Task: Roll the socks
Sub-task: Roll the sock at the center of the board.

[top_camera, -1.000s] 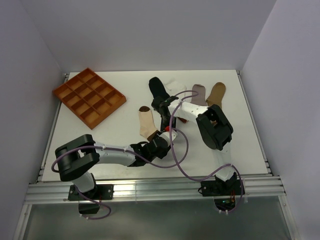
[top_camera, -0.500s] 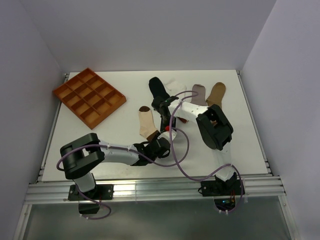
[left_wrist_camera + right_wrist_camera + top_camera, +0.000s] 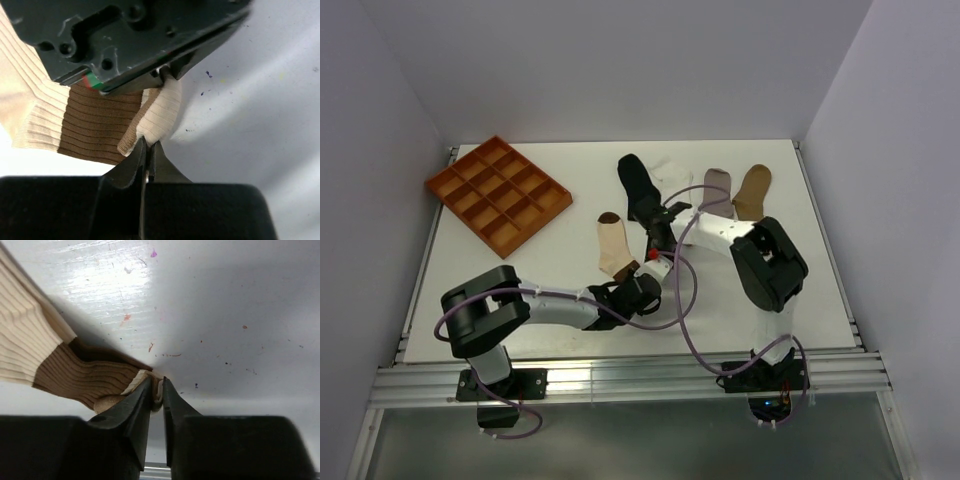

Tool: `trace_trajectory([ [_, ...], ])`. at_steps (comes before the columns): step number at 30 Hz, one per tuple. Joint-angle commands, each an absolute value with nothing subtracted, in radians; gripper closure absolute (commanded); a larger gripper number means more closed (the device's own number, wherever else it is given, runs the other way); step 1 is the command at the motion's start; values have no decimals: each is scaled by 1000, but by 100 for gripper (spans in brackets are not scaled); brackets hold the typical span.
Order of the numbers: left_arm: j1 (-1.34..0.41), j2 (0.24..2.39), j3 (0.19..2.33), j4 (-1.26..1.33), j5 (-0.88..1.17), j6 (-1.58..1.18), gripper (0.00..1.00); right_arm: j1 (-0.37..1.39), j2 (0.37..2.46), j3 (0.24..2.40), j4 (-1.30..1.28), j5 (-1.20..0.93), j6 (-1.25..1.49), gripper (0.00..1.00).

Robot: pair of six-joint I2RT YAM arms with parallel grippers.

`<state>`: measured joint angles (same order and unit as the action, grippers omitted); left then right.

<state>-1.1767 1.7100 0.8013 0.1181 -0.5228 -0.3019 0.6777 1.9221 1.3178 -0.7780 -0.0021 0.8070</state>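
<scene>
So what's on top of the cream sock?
On the cream sock: right pincer over its brown band, left pincer shut on the cuff. Fabric beneath the right pincer is visible.

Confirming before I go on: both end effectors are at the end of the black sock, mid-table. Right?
Not the black sock. The left end effector and the right end effector are at the end of the cream sock with brown bands, as both wrist views show; the black sock lies farther back.

On the bench [image 3: 800, 290]: one cream sock with brown bands [image 3: 615, 247], one black sock [image 3: 637, 183], one white sock [image 3: 672, 174], one grey sock [image 3: 718, 188], one tan sock [image 3: 753, 190], five in all. One orange tray [image 3: 498, 194] at ten o'clock.
</scene>
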Motion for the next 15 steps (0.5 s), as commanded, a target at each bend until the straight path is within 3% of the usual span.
trace_trajectory([
  [1,-1166,1701,795,38,-367,-347,100,666,1789,1260,-632,37,827,75],
  [5,-1118,1645,770,57,-236,-377,100,655,1655,1134,-529,100,799,70],
  [15,-931,1618,726,78,110,-428,100,641,1287,806,-281,169,577,72],
])
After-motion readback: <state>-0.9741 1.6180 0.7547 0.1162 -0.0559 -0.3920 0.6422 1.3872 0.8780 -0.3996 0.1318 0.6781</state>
